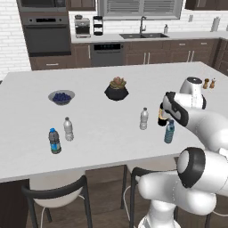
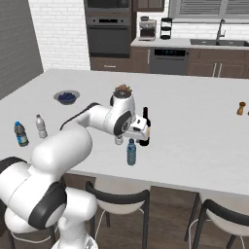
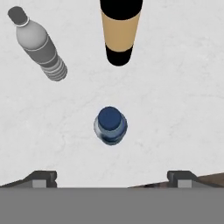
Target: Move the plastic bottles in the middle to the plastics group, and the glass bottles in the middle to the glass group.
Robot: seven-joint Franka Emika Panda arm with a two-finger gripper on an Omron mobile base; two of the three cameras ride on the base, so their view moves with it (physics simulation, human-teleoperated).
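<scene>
the counter top [image 1: 98, 133] looks like smooth pale stone, matt, with faint grey marks. the blue bottle [image 3: 110, 125] is see-through blue plastic with a darker blue cap, a bit shiny. the clear bottle [image 3: 40, 45] is ribbed plastic you can see through. the dark bottle [image 3: 119, 30] looks like glossy black glass with a flat tan paper label. the cabinets [image 1: 147, 53] look like dark brown wood. the oven [image 1: 46, 31] looks like dull grey metal. the wall [image 2: 61, 29] is white brick.

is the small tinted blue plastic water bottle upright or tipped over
Upright. The small tinted blue plastic water bottle stands cap up on the white counter, and the hand view looks straight down on its round cap.
</scene>
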